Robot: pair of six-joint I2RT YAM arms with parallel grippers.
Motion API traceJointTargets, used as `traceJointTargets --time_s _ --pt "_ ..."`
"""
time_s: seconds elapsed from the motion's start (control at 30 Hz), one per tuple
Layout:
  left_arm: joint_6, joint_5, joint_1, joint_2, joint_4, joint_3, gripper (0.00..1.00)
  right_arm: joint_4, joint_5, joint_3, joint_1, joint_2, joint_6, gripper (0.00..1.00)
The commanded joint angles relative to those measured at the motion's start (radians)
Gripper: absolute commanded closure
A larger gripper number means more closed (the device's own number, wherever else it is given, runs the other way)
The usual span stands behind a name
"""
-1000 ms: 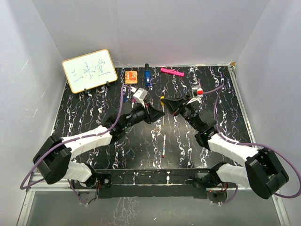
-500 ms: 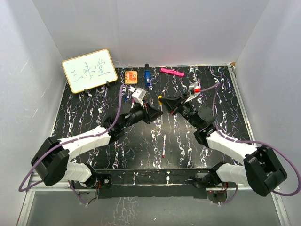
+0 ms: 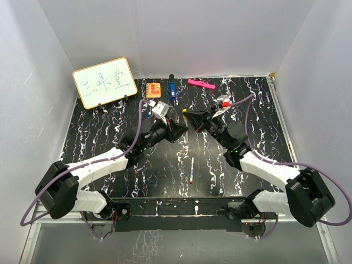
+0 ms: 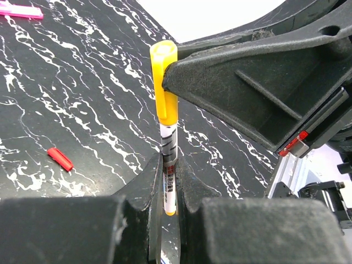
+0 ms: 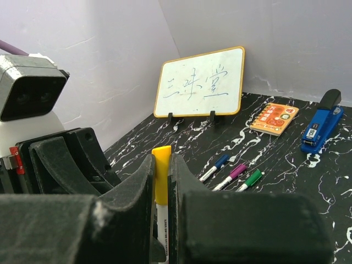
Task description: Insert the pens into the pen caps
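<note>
Yellow plastic pen cap (image 4: 164, 77) holds the upper end of a thin white-barrelled marker pen (image 4: 168, 137), raised above the middle of the black marbled table (image 3: 110, 126). The right gripper (image 5: 162, 165) is clamped on the cap and the left gripper (image 4: 169, 170) on the barrel. A small red plastic cap (image 4: 59, 159) lies empty on the table. Another white pen (image 3: 191, 169) lies toward the near edge.

Left gripper (image 4: 169, 177) clamps white pen (image 4: 169, 142) — right gripper (image 4: 171, 82) pinches its yellow cap (image 4: 163, 55).

Yellow cap (image 4: 164, 77) looks smooth glossy plastic, right pincer (image 5: 161, 165) grainy matt black, table (image 4: 66, 82) polished, marble-veined.
</note>
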Motion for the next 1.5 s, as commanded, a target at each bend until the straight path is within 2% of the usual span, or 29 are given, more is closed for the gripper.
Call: traceJointTargets --time_s 0.0,0.63,0.77,0.9,0.93,1.03,1.2,1.3,1.47 --pt "0.065 -0.095 0.024 -0.123 0.249 0.066 1.00 -0.194 -0.032 -0.021 0.036 0.043 -0.028 1.00" --pt "0.123 -0.156 0.037 -0.156 0.259 0.074 1.00 -0.295 0.014 -0.003 0.128 0.094 -0.103 1.00" --pt "0.118 -0.151 0.039 -0.154 0.206 0.076 1.00 -0.288 0.052 0.005 0.130 0.086 -0.094 1.00" --pt "0.108 -0.137 0.039 -0.139 0.061 0.072 1.00 -0.287 0.119 0.051 0.130 0.081 -0.094 1.00" --pt "0.097 -0.132 0.039 -0.134 0.015 0.067 1.00 -0.281 0.143 0.073 0.129 0.080 -0.094 0.98" --pt "0.064 -0.115 0.039 -0.119 -0.079 0.031 1.00 -0.233 0.220 0.122 0.130 0.074 -0.117 0.78" --pt "0.030 -0.120 0.039 -0.088 -0.212 -0.012 1.00 -0.133 0.353 0.206 0.129 0.052 -0.181 0.62" --pt "0.067 -0.160 0.038 -0.038 -0.323 0.030 1.00 -0.079 0.425 0.215 0.129 0.018 -0.207 0.57" --pt "0.133 -0.257 0.046 0.091 -0.469 0.137 1.00 -0.044 0.522 0.161 0.129 -0.068 -0.231 0.54"
